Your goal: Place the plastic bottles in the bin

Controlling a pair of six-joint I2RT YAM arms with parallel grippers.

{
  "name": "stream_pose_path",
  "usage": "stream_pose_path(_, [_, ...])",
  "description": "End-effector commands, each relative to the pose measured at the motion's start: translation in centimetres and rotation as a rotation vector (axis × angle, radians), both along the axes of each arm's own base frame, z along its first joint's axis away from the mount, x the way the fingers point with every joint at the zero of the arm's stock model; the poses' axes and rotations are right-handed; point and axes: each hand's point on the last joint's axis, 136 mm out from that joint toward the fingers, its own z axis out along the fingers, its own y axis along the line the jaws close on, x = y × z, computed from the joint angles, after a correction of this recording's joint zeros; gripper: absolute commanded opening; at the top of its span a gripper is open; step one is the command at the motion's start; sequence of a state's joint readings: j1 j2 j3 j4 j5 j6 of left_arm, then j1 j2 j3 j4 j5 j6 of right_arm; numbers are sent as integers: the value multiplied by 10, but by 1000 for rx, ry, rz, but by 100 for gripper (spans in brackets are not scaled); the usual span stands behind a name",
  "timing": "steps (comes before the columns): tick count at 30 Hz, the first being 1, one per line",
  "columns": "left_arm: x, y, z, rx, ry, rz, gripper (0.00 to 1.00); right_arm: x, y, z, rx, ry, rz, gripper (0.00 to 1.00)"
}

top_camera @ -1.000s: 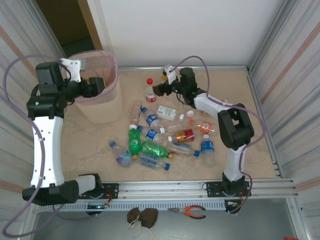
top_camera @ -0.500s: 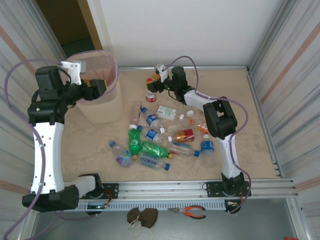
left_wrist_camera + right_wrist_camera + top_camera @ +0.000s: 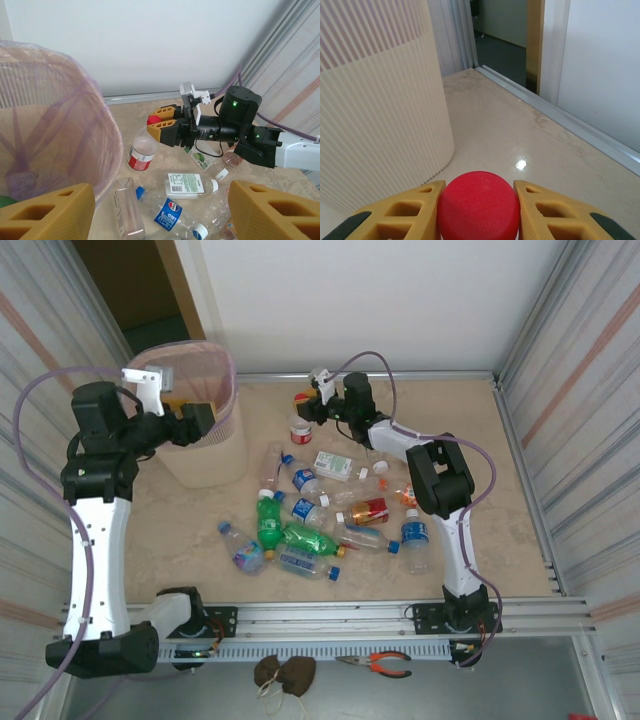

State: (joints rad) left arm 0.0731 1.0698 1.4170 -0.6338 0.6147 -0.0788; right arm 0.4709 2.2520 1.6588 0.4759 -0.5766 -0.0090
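Note:
A clear plastic bottle with a red cap and red label stands upright at the back of the table. My right gripper is shut on its cap, a yellow finger pressed to each side. Several more plastic bottles lie in a heap mid-table, some green, some with blue caps. The pale pink bin with its thin liner stands at the back left. My left gripper hangs open and empty by the bin's rim, facing the heap.
Corrugated panels wall in the table on both sides. A white wall closes the back, and a metal rail runs along the front. Orange-handled pliers lie below the rail. The bin's ribbed wall stands close left of the gripped bottle.
My right gripper has moved left to the upright bottle and closed on its red cap. The left arm has shifted slightly by the bin, its jaws still open.

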Motion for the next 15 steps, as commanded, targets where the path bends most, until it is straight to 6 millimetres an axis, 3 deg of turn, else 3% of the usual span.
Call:
stream_pose_path(1, [-5,-7,10,-2,-58,-48,70,-6,-7,66,56,-104,-4,31])
stream_pose_path(9, [-7,-46,9,87,-166,-165,70,-27,-42,118,97,-62,-49,26])
stream_pose_path(15, [-8,-94,5,124,-212,-329,73,-73,-71,150,128,34,-10,23])
